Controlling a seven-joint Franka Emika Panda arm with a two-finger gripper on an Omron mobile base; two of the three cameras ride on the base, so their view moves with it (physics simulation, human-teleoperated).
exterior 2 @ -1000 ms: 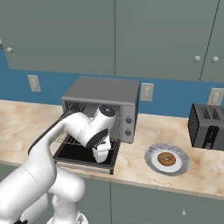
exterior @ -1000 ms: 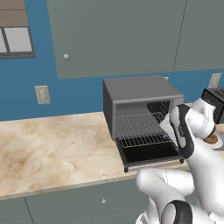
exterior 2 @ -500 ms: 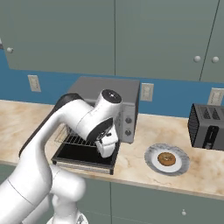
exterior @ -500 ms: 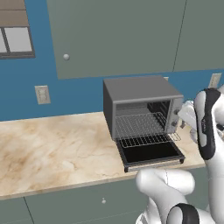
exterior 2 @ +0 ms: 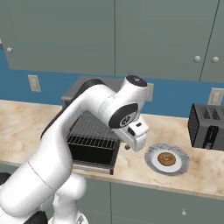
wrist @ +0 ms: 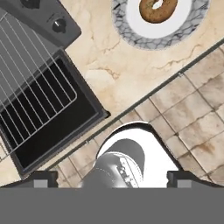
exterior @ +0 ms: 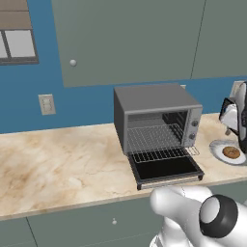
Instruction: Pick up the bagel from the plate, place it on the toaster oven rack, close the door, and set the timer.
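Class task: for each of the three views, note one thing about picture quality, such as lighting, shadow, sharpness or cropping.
Left base view: flat, even light; the plate is cropped at the right edge. Right base view: sharp throughout, with the toaster oven cavity dark. Hand view: crisp, no blur; the bagel is cut off by the top edge.

Even, bright rendered light, no visible shadow under toaster oven [exterior: 157, 116], no glare/blur, pics sharp.

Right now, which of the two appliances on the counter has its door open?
The grey toaster oven left of the plate: its door lies folded down flat, with the rack pulled partly out over it. The black toaster on the right has no door.
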